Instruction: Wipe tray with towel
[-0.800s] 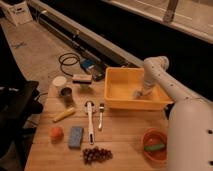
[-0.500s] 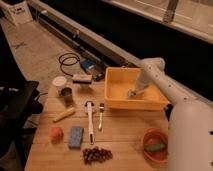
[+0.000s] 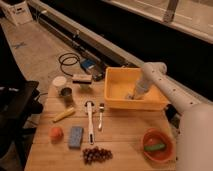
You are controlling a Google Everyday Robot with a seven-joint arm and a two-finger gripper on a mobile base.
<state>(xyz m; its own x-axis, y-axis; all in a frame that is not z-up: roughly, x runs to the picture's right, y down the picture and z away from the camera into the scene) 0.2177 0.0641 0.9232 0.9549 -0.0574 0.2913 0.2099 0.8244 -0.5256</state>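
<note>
A yellow tray (image 3: 116,102) stands at the back right of the wooden table. My white arm reaches from the right over its rim. My gripper (image 3: 132,95) is down inside the tray, near its floor, right of centre. A small pale thing sits at the gripper tip; I cannot tell whether it is the towel.
On the table: a white cup (image 3: 59,82), a metal can (image 3: 67,93), a banana (image 3: 64,115), an orange (image 3: 56,133), a blue sponge (image 3: 76,136), a brush (image 3: 89,119), a fork (image 3: 100,116), grapes (image 3: 96,155), and an orange bowl (image 3: 157,144) with something green in it.
My gripper has moved left and toward the front inside the tray, staying low near the floor. Nothing else on the table has moved.
</note>
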